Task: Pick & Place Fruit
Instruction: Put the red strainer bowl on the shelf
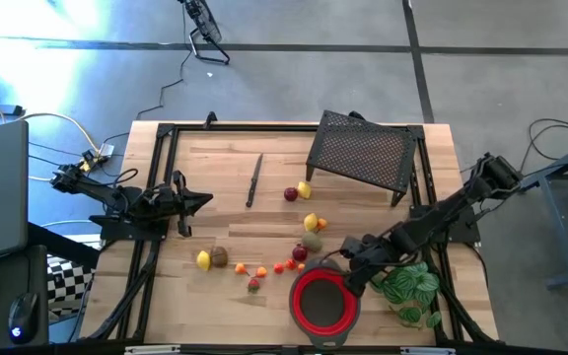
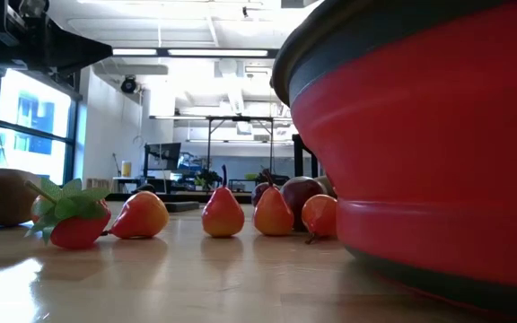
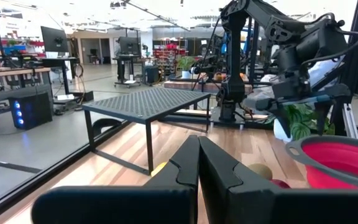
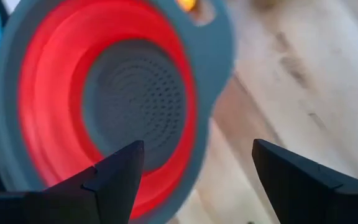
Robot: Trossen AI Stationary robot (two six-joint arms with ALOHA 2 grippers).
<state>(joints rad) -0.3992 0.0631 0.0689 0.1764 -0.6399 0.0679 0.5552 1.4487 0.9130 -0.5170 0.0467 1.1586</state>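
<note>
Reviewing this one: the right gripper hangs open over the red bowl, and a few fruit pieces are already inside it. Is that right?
Not quite. The red bowl is empty: the right wrist view shows only its bare grey strainer bottom. The right gripper does hang open over it; the fruit lies on the table.

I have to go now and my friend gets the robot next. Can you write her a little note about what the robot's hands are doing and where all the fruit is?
Left tool: shut, holding nothing, parked at the table's left side.
Right tool: open, empty, above the rim of the red bowl.
Fruit: all on the table, none in the bowl. A yellow piece and a brown piece lie to the left, small orange and red ones run toward the bowl, and more sit mid-table near the black mesh stand.
Done: nothing placed yet.
Left: pick up every piece and place it.
</note>
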